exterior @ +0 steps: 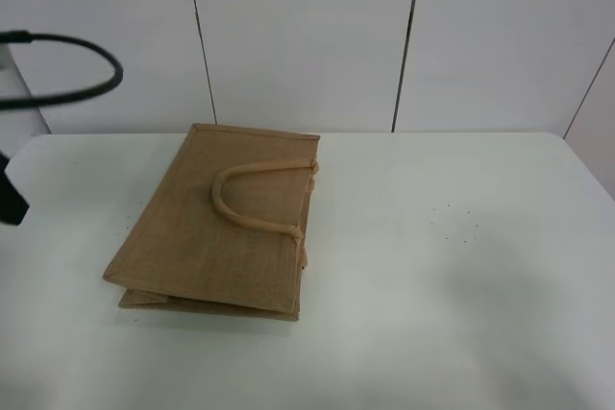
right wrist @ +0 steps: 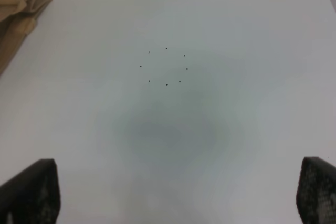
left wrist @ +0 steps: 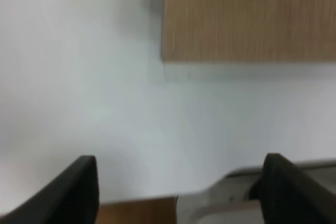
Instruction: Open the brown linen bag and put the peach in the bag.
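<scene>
We see the brown linen bag (exterior: 216, 223) lying flat and folded on the white table (exterior: 452, 295), left of the middle in the high view, with one rolled loop handle (exterior: 252, 197) resting on top of its upper face and its mouth edge turned toward the table's centre. We cannot find the peach in any view. Our left gripper (left wrist: 178, 190) hangs over bare table near one straight edge of the bag, its two dark fingers (left wrist: 79, 190) spread wide with nothing between them. Our right gripper (right wrist: 176, 195) hovers well short of a ring of small black dots (right wrist: 165, 66) on the tabletop, fingers likewise wide apart and empty, the bag's handles just showing at one corner.
</scene>
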### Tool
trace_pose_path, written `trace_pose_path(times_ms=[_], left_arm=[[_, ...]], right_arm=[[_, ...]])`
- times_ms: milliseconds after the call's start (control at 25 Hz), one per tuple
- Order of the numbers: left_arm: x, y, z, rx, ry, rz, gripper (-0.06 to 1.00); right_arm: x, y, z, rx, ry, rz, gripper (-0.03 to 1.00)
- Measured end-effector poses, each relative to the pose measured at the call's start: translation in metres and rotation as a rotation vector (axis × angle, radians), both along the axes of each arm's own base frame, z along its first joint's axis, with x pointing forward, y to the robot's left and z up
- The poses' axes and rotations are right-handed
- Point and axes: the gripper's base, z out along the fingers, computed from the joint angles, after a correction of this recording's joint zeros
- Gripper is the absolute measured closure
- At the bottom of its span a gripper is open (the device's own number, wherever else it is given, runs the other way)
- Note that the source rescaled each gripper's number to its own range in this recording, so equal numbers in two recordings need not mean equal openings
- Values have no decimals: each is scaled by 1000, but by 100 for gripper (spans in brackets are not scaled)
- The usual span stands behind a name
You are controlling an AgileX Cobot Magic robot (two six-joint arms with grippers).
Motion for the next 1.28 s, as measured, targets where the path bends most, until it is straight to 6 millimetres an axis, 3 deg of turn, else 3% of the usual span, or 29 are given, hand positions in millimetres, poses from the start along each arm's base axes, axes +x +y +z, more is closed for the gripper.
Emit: trace_pose_path(times_ms=[280, 480, 680, 1280], left_arm=[[-72, 8, -49, 11, -17, -31, -5], [-104, 11, -81, 4, -111, -28, -5], [-122, 13, -77, -8, -267, -26, -5], [-153, 18, -72, 5, -499, 74, -5]], right_arm=[[0, 0, 0, 0, 0, 0, -3], [0, 0, 0, 0, 0, 0, -3], [0, 0, 0, 1, 0, 0, -3], [0, 0, 0, 1, 0, 0, -3]])
